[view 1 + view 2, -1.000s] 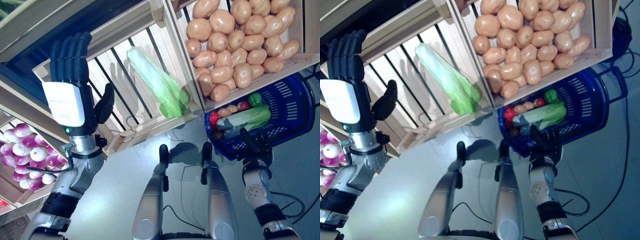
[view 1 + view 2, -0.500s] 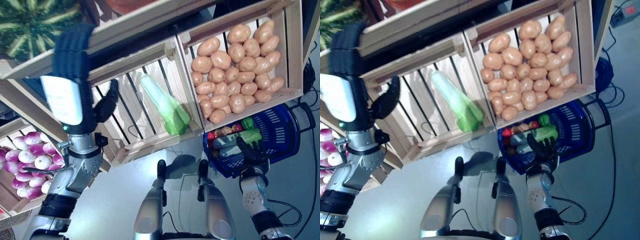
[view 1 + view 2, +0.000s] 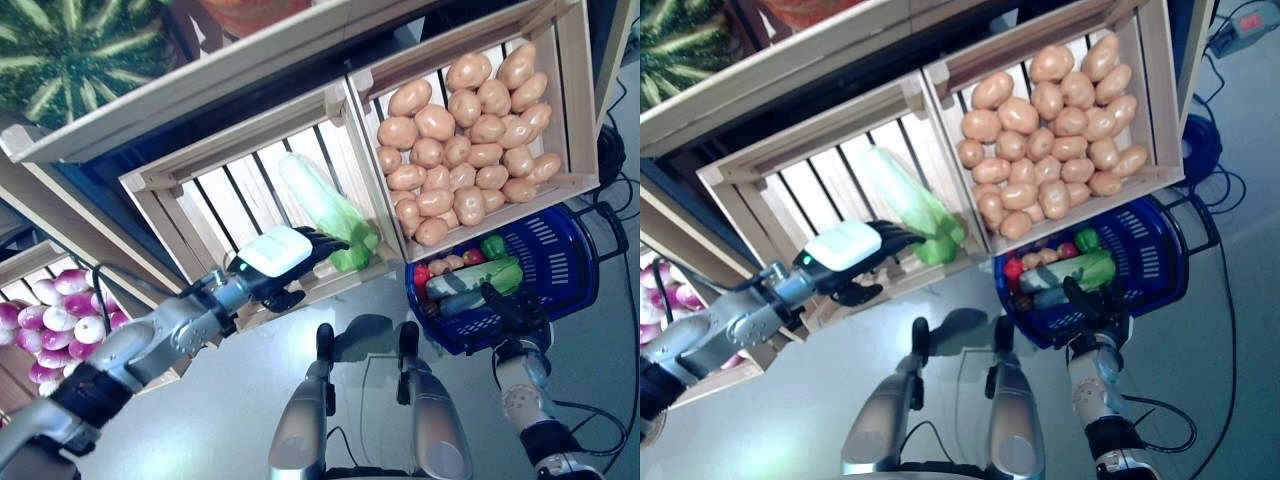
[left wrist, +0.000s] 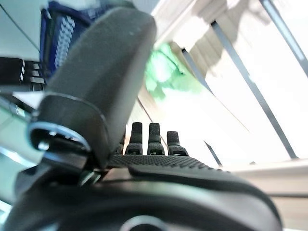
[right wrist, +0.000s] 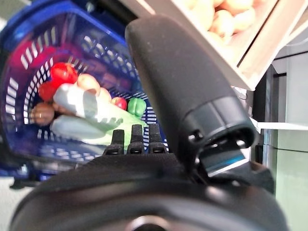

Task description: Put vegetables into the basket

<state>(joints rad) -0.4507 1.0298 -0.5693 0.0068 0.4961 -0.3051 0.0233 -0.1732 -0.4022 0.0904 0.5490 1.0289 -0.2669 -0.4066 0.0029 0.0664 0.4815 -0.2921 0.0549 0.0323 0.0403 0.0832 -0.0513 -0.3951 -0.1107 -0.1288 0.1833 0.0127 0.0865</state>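
A long green and white cabbage (image 3: 318, 200) lies in a slatted wooden crate (image 3: 190, 185) of the stand. My left hand (image 3: 278, 252) is level at the crate's front. Its straight fingers (image 3: 322, 242) reach to the cabbage's leafy end, and I cannot tell whether they touch it. The cabbage's leafy end also shows in the left wrist view (image 4: 166, 72). The blue basket (image 3: 575, 250) stands on the floor under the stand. It holds another long cabbage (image 5: 91, 113), a green pepper (image 5: 136, 107), red tomatoes (image 5: 62, 73) and small brown vegetables. My right hand (image 3: 510, 308) is open at the basket's near rim.
The wooden stand has tilted crates and a shelf above them. A second crate (image 3: 575, 110) overhangs the far side of the basket. The first crate's front lip (image 3: 330, 280) lies just below my left hand. Grey floor (image 3: 230, 400) spreads in front of the stand.
My left hand has come down from upright to level and has reached in to the cabbage's leafy end. The camera has shifted. My right hand stays at the basket.
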